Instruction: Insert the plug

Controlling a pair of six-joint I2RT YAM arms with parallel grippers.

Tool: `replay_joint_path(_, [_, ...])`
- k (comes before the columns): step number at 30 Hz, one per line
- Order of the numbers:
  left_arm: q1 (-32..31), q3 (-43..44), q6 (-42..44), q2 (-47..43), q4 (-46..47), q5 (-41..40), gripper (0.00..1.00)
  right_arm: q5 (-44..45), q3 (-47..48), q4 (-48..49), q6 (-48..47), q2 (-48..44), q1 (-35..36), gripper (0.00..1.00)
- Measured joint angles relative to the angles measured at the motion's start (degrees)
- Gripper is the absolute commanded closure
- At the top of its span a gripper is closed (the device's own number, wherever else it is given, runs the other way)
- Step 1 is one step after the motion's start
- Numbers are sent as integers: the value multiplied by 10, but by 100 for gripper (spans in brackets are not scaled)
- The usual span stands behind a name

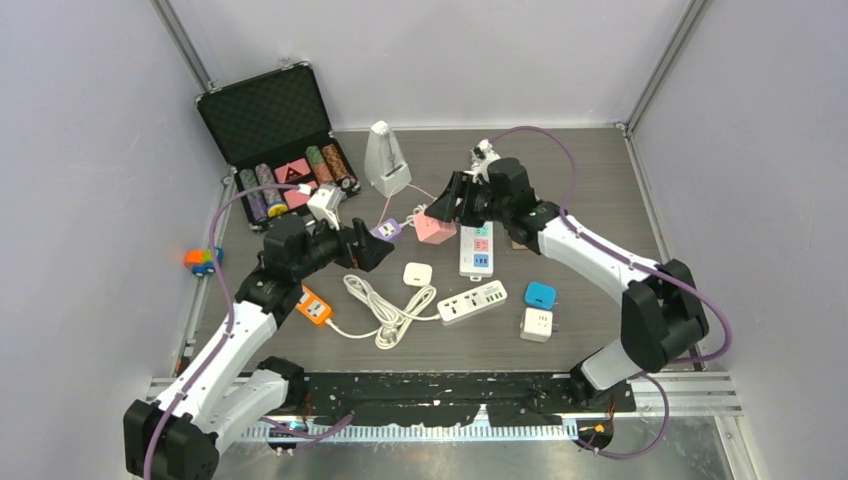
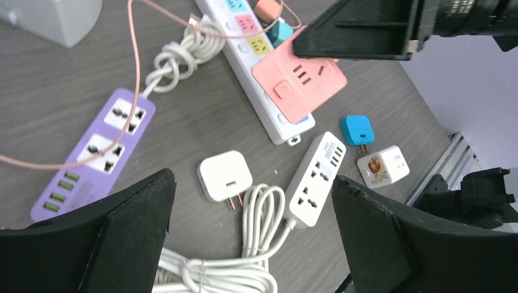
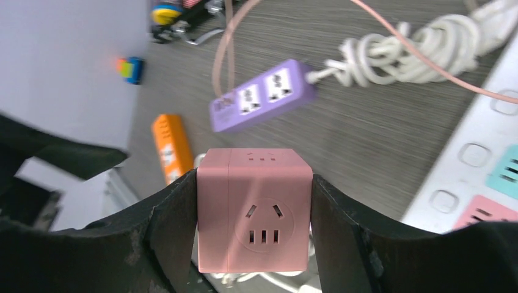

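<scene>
- White plug (image 1: 417, 273), centre of top view: lies loose on table (image 1: 600, 180).
- Left gripper (image 1: 368, 248), left of centre: hangs spread wide, grasps nothing.
- Right gripper (image 3: 253, 177), upper centre: clenches pink cube socket (image 3: 253, 223) by two sides, above white strip (image 1: 476, 248).
- Likely trouble: could twist in that grip under a tug from pink cable (image 2: 131, 73), misaligning slots and prongs.

Soft, even light from overhead fills the white-walled cell, casting only faint, short shadows on the grey worktop (image 1: 590, 175). The metal sill (image 1: 450, 455) at the near edge carries a dull sheen. In the left wrist view the dark fingers (image 2: 91, 244) loom soft-edged at the bottom. In the right wrist view the pink socket cube (image 3: 253, 210) is crisp, and the purple power strip (image 3: 262, 94) beyond it is slightly blurred.
</scene>
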Motion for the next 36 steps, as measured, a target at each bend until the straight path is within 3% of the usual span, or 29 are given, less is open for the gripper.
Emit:
replay_joint_path(11, [-42, -2, 104, 21, 181, 20, 1, -117, -38, 68, 120, -113, -14, 59])
replay_joint_path(19, [-96, -13, 187, 20, 248, 59, 0, -166, -78, 113, 220, -177, -14, 58])
replay_joint_path(28, [-172, -15, 269, 49, 325, 92, 0, -182, -107, 153, 294, -207, -14, 58])
replay_joint_path(36, [-182, -13, 271, 103, 373, 71, 2, -197, -115, 175, 327, -208, -14, 58])
